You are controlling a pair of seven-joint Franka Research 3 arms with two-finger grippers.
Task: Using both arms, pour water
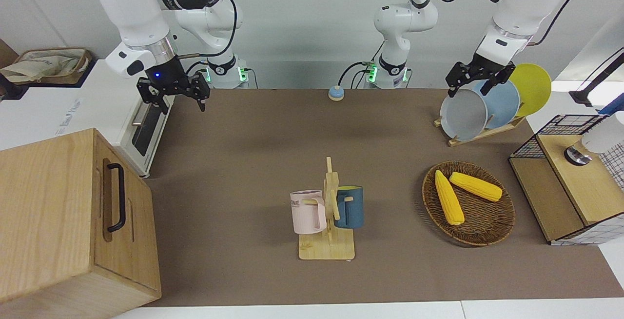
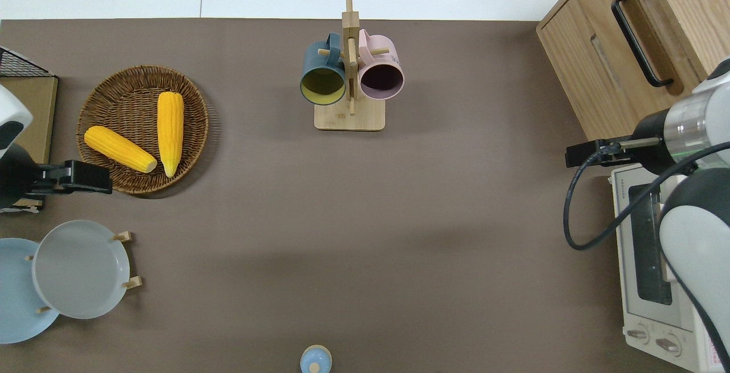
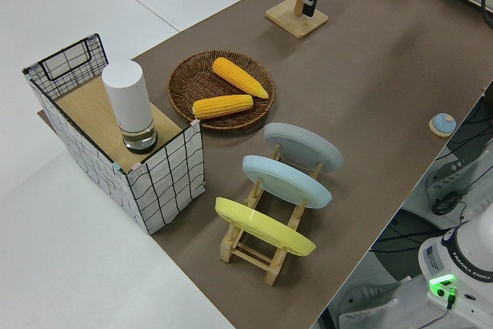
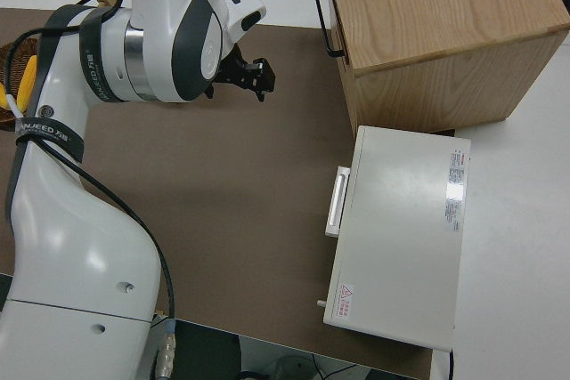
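**Both arms raised, nothing held**

While you look over the table, note that the left gripper (image 1: 478, 80) hangs with its fingers spread and empty, over the edge of the wicker basket (image 2: 102, 85) nearest the plate rack (image 1: 480, 131). The right gripper (image 1: 174, 93) is likewise spread and empty, up in the air beside the toaster oven (image 2: 650, 270) and the wooden cabinet (image 1: 58, 221). Both arms rise white and jointed from their bases at the robots' edge of the table (image 1: 253, 129).

Two corn cobs (image 1: 448, 197) lie in the basket. Farther from the robots, at mid-table, a pink mug (image 1: 307, 211) and a blue mug (image 1: 350, 207) hang on a wooden mug stand (image 1: 327, 248).
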